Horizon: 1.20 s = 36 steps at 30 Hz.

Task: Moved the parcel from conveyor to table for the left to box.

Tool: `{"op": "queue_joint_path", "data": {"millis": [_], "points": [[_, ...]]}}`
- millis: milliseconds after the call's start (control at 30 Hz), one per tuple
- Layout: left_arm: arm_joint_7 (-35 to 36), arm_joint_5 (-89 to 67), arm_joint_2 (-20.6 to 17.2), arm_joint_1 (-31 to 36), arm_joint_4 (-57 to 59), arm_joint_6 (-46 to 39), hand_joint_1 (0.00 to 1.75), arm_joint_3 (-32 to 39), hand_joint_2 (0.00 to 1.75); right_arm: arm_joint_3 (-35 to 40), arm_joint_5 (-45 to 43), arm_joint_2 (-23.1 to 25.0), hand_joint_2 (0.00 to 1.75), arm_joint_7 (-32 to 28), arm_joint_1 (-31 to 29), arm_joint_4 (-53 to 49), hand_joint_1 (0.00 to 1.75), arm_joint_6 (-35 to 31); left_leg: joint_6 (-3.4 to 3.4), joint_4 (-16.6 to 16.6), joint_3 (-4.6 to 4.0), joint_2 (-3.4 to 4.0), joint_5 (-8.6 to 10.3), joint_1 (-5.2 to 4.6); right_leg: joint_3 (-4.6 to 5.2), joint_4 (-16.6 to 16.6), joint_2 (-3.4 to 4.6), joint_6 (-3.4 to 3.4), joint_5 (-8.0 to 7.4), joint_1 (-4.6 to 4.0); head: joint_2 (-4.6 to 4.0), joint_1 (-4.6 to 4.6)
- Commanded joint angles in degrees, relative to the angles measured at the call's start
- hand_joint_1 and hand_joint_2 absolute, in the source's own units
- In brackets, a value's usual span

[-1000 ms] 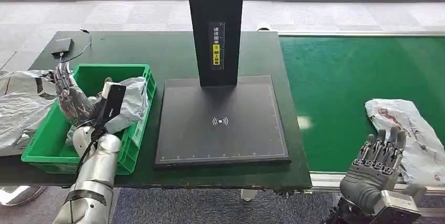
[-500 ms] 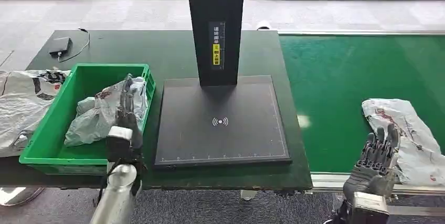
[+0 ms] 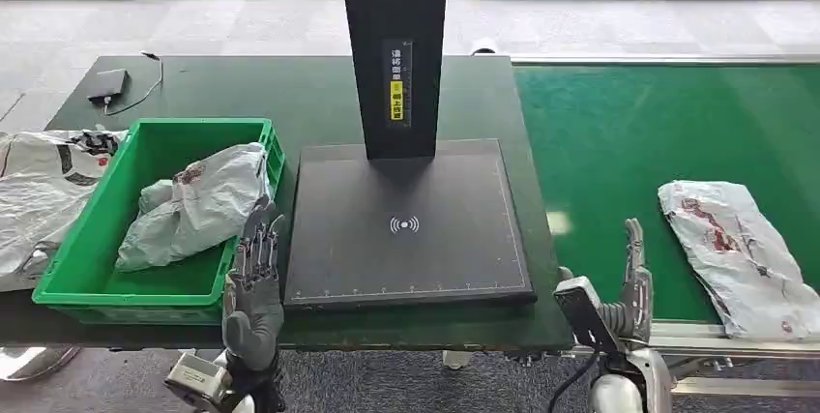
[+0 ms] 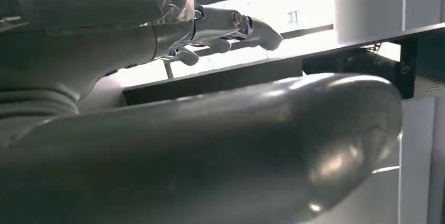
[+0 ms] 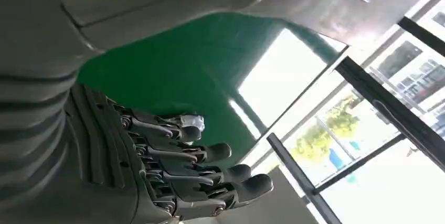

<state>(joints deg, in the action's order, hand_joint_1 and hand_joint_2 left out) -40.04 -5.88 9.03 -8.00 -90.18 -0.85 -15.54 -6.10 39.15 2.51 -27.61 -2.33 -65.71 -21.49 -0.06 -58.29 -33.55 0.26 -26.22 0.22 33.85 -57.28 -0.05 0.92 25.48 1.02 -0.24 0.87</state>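
Note:
A white parcel with red marks lies flat on the green conveyor at the right, and its tip peeks past my fingers in the right wrist view. My right hand stands edge-on at the conveyor's front edge, left of the parcel and apart from it, fingers straight and empty. At the table's front edge my left hand is raised between the green box and the black pad, its fingers extended, holding nothing. A grey parcel lies in the box.
A tall black scanner post rises from the pad at the middle of the dark table. Crumpled grey bags lie left of the box. A small black device with a cable sits at the far left corner.
My left hand has come out of the green box, leaving the grey parcel there, and risen to the table's front edge. My right hand has pulled left and down, away from the white parcel.

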Motion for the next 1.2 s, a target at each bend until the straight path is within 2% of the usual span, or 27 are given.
{"op": "queue_joint_path", "data": {"millis": [33,100,167,300,433,533,633,833,1200], "points": [[0.0,-1.7,-1.7,-3.0,-2.7,-0.1,0.00,-2.2,0.00,-8.0,1.3,-4.7,1.75,4.0,-12.4,28.1,0.00,-1.2,0.03,0.1,0.12,-0.04,0.02,0.05,-0.17,0.2,-0.04,-0.03,-0.02,-0.06,-0.02,0.00],[0.0,-2.0,-1.6,-3.8,-3.3,-0.1,0.00,-2.4,0.00,-9.7,1.1,-7.0,1.75,2.0,-14.2,31.6,0.00,-0.6,0.06,0.2,0.18,-0.14,0.03,0.05,-0.30,0.3,-0.13,-0.03,-0.04,-0.07,-0.02,0.00],[0.0,-2.3,-1.4,-4.2,-3.4,-0.4,0.00,-2.4,0.00,-10.8,2.3,-8.1,1.75,2.8,-15.2,33.3,0.00,-2.9,0.06,0.1,0.16,-0.09,0.00,0.01,-0.25,0.2,-0.09,-0.01,-0.02,-0.02,-0.02,0.00],[0.0,-2.3,-1.3,-4.3,-3.5,-0.4,0.00,-2.5,0.00,-11.0,2.3,-8.5,1.75,2.8,-15.3,33.4,0.00,-2.6,0.06,0.0,0.04,-0.17,-0.03,-0.02,-0.16,0.1,-0.13,0.00,-0.01,0.03,0.00,0.00],[0.0,-2.8,-0.5,-5.0,-3.6,-0.3,0.00,-1.4,0.00,-13.4,4.3,-10.8,1.75,6.2,-15.2,35.0,0.00,-4.7,0.05,0.1,0.09,-0.19,-0.02,-0.03,-0.19,0.2,-0.14,-0.05,-0.02,0.03,-0.02,0.00],[0.0,-4.1,0.6,-5.6,-4.5,-0.4,0.00,-0.1,0.00,-16.3,5.8,-13.2,1.75,7.5,-17.9,38.7,0.00,-4.9,0.09,0.0,0.02,-0.22,-0.03,-0.08,-0.10,0.1,-0.19,0.01,0.01,0.07,-0.02,0.00],[0.0,-4.1,0.6,-5.6,-4.5,-0.4,0.00,-0.1,0.00,-16.4,5.8,-13.6,1.75,7.5,-18.4,38.8,0.00,-4.5,0.10,0.0,-0.01,-0.11,-0.06,-0.06,-0.08,0.1,-0.09,0.03,-0.02,0.06,-0.02,0.00],[0.0,-5.6,1.6,-8.0,-6.1,-2.0,0.00,0.6,0.00,-16.7,10.5,-14.7,1.75,14.1,-23.1,45.4,0.00,-4.7,0.09,0.0,-0.01,0.00,-0.08,-0.07,-0.04,0.1,0.05,0.03,-0.03,0.08,-0.02,0.00],[0.0,-5.6,1.5,-8.1,-6.2,-2.0,0.00,0.5,0.00,-16.8,10.5,-14.7,1.75,14.0,-23.0,45.5,0.00,-4.9,0.10,0.0,-0.03,-0.11,-0.07,-0.03,-0.07,0.1,-0.08,0.05,-0.03,0.04,0.00,0.00]]}}
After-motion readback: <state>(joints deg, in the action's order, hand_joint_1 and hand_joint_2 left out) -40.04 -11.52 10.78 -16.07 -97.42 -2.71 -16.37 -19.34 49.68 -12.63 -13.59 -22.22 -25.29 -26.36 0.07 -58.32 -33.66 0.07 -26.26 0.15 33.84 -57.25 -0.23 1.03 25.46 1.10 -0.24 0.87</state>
